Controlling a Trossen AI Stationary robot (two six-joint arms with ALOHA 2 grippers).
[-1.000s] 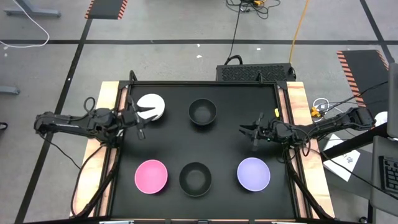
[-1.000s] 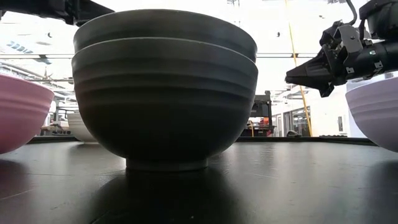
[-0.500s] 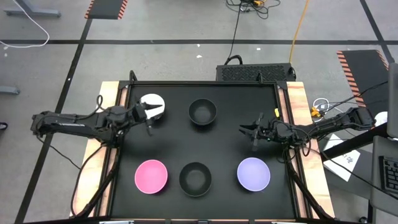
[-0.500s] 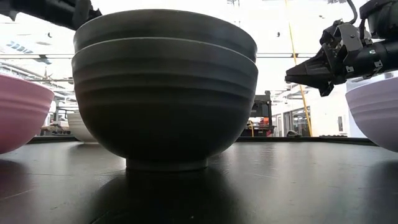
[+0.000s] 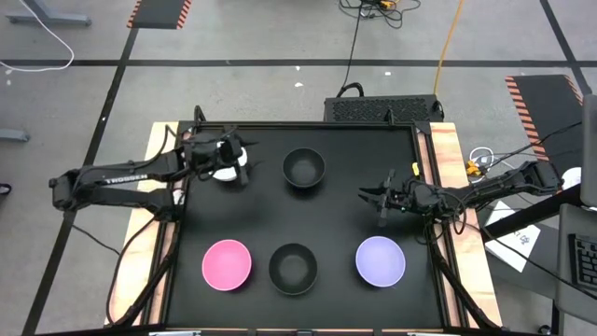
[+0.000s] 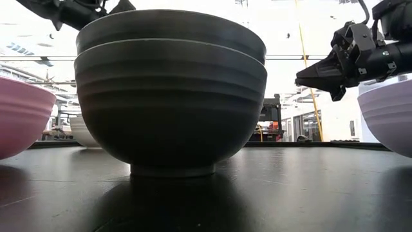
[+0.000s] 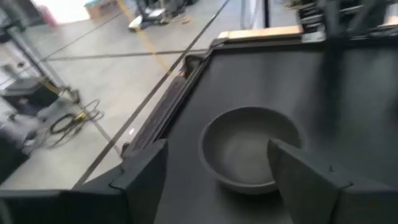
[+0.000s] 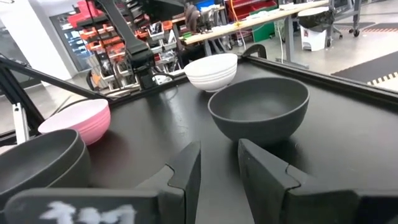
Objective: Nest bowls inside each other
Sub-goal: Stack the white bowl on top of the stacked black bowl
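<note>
Five bowl positions show in the high view. The white bowl sits at the far left, half hidden under my left gripper. That gripper is open and hovers well above the bowl, as the low view shows my left gripper high over the white bowl. A single black bowl stands at the far middle and fills the left wrist view as the black bowl. Two nested black bowls stand at the near middle, between the pink bowl and the purple bowl. My right gripper waits open right of centre.
The black mat's raised frame and wooden table borders bound the work area. Bare mat lies between the far black bowl and the near row. A dark box and cables sit beyond the far edge.
My left gripper has moved toward the table's far edge and to the right, from beside the white bowl to over it, rising in the low view. It now covers more of the bowl. The bowls and my right arm have kept still.
</note>
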